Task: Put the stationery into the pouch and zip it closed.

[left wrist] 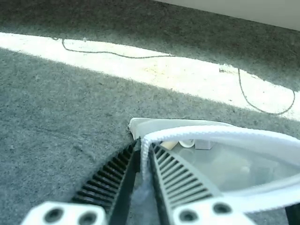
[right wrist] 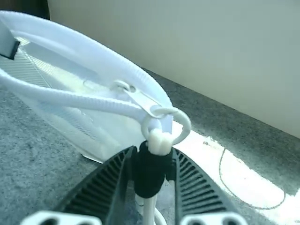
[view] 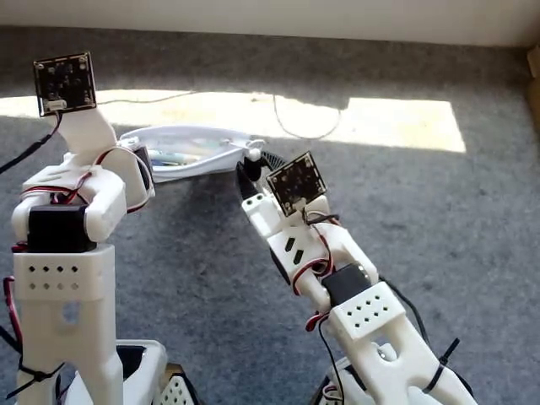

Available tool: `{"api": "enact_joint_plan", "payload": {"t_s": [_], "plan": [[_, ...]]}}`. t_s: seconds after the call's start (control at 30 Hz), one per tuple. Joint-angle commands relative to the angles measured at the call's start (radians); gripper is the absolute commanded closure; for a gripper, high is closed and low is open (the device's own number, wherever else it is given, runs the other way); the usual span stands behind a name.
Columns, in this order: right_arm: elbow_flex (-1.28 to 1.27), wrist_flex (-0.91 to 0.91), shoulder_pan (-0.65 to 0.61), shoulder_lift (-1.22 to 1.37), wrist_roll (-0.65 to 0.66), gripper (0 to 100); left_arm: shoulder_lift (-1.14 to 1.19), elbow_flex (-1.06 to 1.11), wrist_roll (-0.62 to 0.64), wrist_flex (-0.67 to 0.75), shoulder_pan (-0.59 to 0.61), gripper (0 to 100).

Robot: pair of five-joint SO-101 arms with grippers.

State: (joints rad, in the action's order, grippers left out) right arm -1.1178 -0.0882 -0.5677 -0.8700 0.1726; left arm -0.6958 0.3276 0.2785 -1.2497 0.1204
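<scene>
White pouch (view: pixel 194 152), left hand (left wrist: pixel 143 146), right hand (right wrist: pixel 152 153) clamping ends

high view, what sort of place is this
Probably the floor of an indoor room: grey carpet, a pale wall along its far edge, and a sunlit patch crossed by a thin cable.

The pouch (right wrist: pixel 93 56) is smooth, translucent white plastic with a fine mesh texture. Its zip (right wrist: pixel 70 98) is ribbed white plastic, and the zip pull (right wrist: pixel 157 140) is glossy white. The left tool (left wrist: pixel 143 147) and right tool (right wrist: pixel 150 157) have matt black ridged plastic fingers. The carpet (view: pixel 422 219) is grey, rough and fibrous.
</scene>
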Motion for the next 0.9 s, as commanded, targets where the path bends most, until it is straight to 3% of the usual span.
{"api": "enact_joint_plan", "payload": {"t_s": [0.0,0.2,0.3,0.63,0.87], "plan": [[0.019,-0.071,0.005,-0.035,-0.003,93.3,0.016,0.002,-0.008,0.002,0.016,99],[0.044,-0.223,0.008,-0.036,-0.003,94.3,0.016,0.002,-0.008,0.002,0.016,99],[0.096,-0.278,0.008,-0.036,-0.003,99.7,0.016,0.004,-0.008,0.002,0.016,99],[0.266,-0.598,0.005,-0.036,-0.003,99.2,0.016,0.025,-0.008,0.021,0.016,99],[0.343,-0.794,0.002,-0.036,-0.011,99.2,0.016,0.062,0.0,0.064,0.007,77]]}}
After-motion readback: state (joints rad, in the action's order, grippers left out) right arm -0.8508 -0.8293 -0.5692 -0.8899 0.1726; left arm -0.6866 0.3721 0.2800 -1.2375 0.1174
